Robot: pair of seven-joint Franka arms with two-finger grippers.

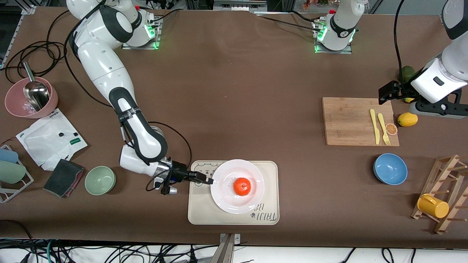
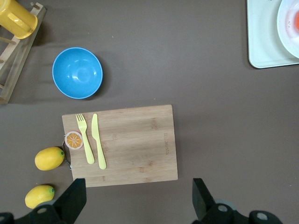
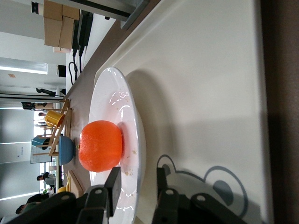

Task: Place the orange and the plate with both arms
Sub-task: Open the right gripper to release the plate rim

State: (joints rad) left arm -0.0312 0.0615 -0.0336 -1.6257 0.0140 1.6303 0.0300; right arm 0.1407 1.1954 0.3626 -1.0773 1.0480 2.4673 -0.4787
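The orange sits in the middle of the white plate, which rests on the cream bear-printed tray near the table's front edge. My right gripper is at the plate's rim on the side toward the right arm's end. In the right wrist view its jaws stand open astride the rim of the plate, one finger over it and one just outside it, with the orange just ahead. My left gripper hangs open and empty by the cutting board; its jaws are wide apart.
A wooden cutting board holds a yellow fork and knife, with an orange-slice disc and a lemon beside it. Also here are a blue bowl, a green bowl, a pink bowl with a scoop and a mug rack.
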